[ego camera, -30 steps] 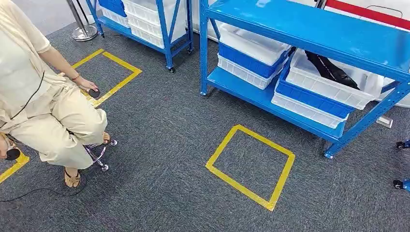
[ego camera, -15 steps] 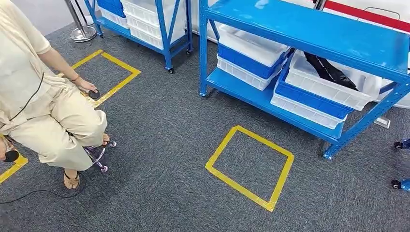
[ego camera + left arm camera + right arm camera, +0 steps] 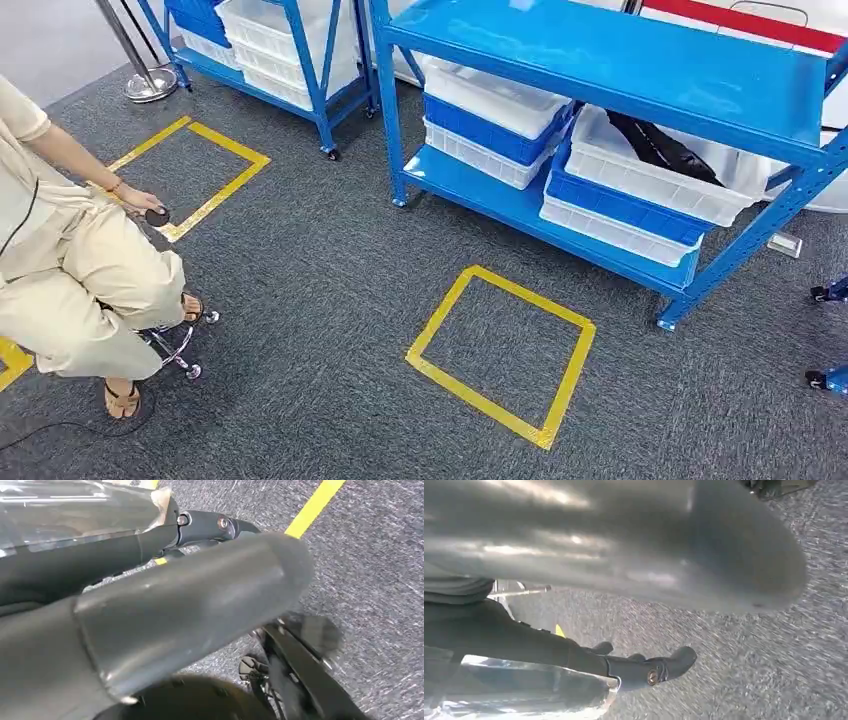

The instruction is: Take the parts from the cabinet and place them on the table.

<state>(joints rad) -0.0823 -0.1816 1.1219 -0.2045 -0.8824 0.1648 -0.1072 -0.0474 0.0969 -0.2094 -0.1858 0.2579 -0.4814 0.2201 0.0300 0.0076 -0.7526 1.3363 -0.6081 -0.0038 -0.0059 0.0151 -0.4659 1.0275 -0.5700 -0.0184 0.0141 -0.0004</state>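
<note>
**Grey carpet between the robot and the cabinet's dark part**

Grey carpet (image 3: 330,290) lies nearest, and both arms hang over it. In the left wrist view the left hand (image 3: 190,610) shows as a thick grey thumb with darker fingers beside it; whether it is open or closed, or carries anything, cannot be told. The right hand (image 3: 639,555) is a blurred grey mass in the right wrist view, and its state cannot be told either.

Further out, a yellow taped square (image 3: 500,350) marks the floor in front of the blue cabinet (image 3: 620,60). To the left a seated person (image 3: 70,270) holds a small dark object, well apart from the cabinet.

On the cabinet's lower shelf stand white and blue bins (image 3: 640,185). A long dark part (image 3: 660,148) lies slanted in the right-hand white bin, under the top shelf.

It looks stiff and fairly light, perhaps smooth, so a grip around its middle would probably serve best. The top shelf hangs low over the bin and a blue upright stands at the right, so the reach likely has to go in from the front, over the bin's wall.
</note>
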